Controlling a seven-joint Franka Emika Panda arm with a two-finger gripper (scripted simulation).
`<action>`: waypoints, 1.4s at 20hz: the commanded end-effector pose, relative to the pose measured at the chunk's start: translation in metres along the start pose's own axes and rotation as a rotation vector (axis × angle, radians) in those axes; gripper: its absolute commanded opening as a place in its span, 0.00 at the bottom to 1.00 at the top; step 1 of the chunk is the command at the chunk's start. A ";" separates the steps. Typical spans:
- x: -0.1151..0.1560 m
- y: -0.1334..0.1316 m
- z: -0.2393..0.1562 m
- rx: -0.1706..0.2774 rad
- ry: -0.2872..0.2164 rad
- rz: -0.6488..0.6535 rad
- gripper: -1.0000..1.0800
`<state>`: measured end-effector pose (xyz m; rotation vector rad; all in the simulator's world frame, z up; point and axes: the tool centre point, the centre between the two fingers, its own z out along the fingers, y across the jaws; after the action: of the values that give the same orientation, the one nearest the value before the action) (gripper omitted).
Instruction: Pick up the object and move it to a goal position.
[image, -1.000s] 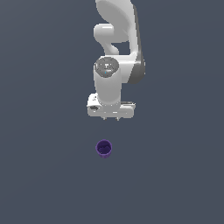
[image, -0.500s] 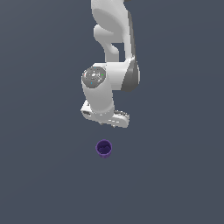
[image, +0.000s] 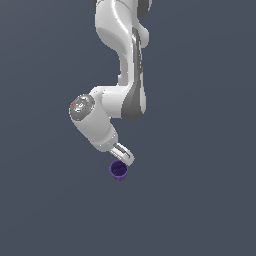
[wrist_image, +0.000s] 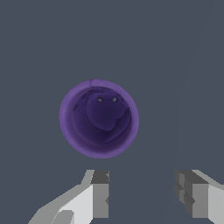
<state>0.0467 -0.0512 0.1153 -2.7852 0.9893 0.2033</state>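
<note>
One arm: a white Panda arm (image: 120, 95) bends down from the top of the exterior view, its wrist tilted toward the cup.
Pincer: the pincer (wrist_image: 142, 194) stands open, a clear gap between its two fingers (wrist_image: 99, 194), and it holds nothing.
Cup: the small dark purple cup (image: 119, 170) sits upright on the grey counter (image: 200, 200), hollow top facing up (the wrist view looks straight down into it).
Relation: in the exterior view the pincer tip sits just above the cup's rim; whether they touch I cannot tell. In the wrist view the cup lies apart from the fingers, not between them.
</note>
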 end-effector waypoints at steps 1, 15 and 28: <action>0.010 0.000 0.003 0.022 -0.012 0.076 0.62; 0.031 0.003 0.011 0.063 -0.037 0.223 0.62; 0.030 0.001 0.041 0.065 -0.038 0.229 0.00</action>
<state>0.0661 -0.0614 0.0697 -2.5970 1.2805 0.2510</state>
